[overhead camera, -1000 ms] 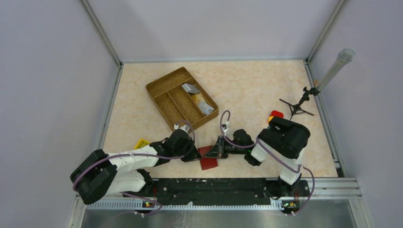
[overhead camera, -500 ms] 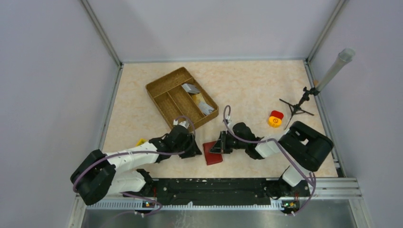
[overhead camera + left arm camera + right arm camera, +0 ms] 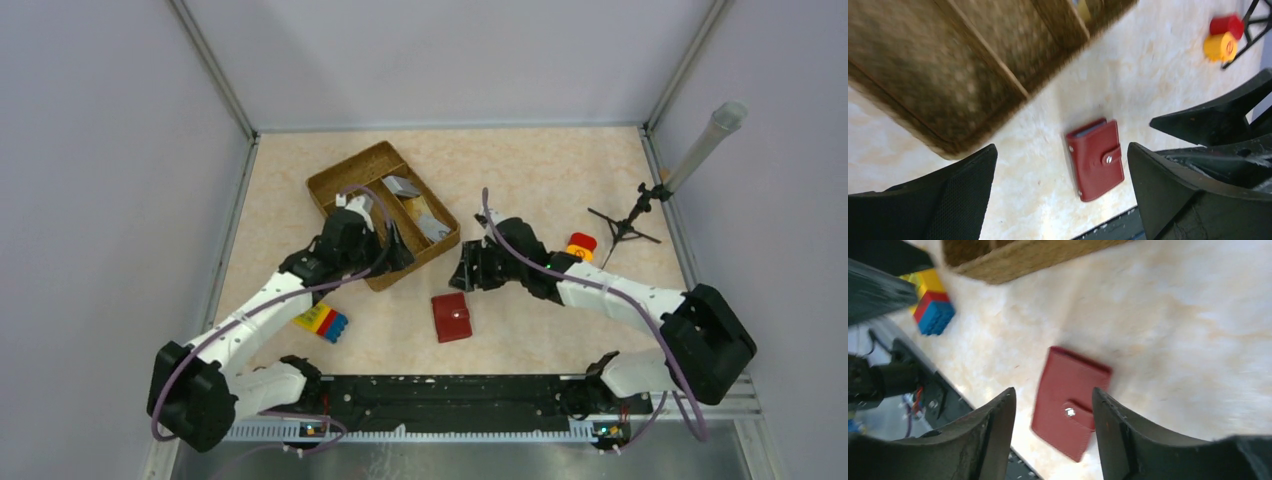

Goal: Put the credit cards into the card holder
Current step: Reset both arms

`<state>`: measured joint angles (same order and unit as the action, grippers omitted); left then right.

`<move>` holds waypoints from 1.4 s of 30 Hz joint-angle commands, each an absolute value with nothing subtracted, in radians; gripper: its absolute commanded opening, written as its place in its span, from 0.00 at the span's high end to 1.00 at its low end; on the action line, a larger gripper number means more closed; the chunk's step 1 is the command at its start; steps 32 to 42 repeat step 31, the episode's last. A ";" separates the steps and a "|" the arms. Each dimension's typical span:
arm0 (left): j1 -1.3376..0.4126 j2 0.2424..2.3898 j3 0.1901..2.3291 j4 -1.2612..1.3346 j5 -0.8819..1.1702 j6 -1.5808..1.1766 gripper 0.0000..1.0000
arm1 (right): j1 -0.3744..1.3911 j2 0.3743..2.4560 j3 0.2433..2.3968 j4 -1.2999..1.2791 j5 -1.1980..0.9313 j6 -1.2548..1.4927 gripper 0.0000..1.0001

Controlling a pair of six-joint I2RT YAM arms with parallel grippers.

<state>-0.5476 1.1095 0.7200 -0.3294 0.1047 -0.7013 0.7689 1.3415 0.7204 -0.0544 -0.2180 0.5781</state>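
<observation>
The red card holder lies shut on the table, its strap snapped, with nothing touching it. Both wrist views show it too: card holder and card holder. My left gripper hovers open over the near corner of the wicker basket; its jaws stand wide and empty. To the right of the basket, my right gripper is open and empty, and the holder shows between its fingers. A grey card and a tan card lie in the basket's right compartment.
A yellow-red-blue toy block sits near the left arm, also seen as the block. A red and yellow piece lies by a small black tripod at the right. The rail runs along the near table edge.
Both grippers opened and pulled away from the card holder, the left toward the basket, the right back and to the right. The holder now lies free and shut.
</observation>
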 commanded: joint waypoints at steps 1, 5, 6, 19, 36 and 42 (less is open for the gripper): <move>-0.407 1.133 0.847 -0.418 0.131 -0.576 0.01 | 0.626 1.294 0.765 -0.245 -0.115 0.512 0.40; -0.208 1.170 0.894 -0.457 0.166 -0.542 0.01 | 0.466 1.219 0.764 -0.303 -0.073 0.518 0.32; -0.167 1.164 0.898 -0.463 0.163 -0.536 0.01 | 0.423 1.195 0.765 -0.324 -0.062 0.517 0.32; -0.127 0.649 0.800 -0.415 -0.155 -0.337 0.01 | 0.329 0.712 0.643 -0.245 0.411 0.283 0.30; -0.127 0.579 0.767 -0.457 -0.196 -0.277 0.01 | 0.329 0.675 0.624 -0.236 0.407 0.276 0.30; -0.127 0.579 0.767 -0.457 -0.196 -0.277 0.01 | 0.329 0.675 0.624 -0.236 0.407 0.276 0.30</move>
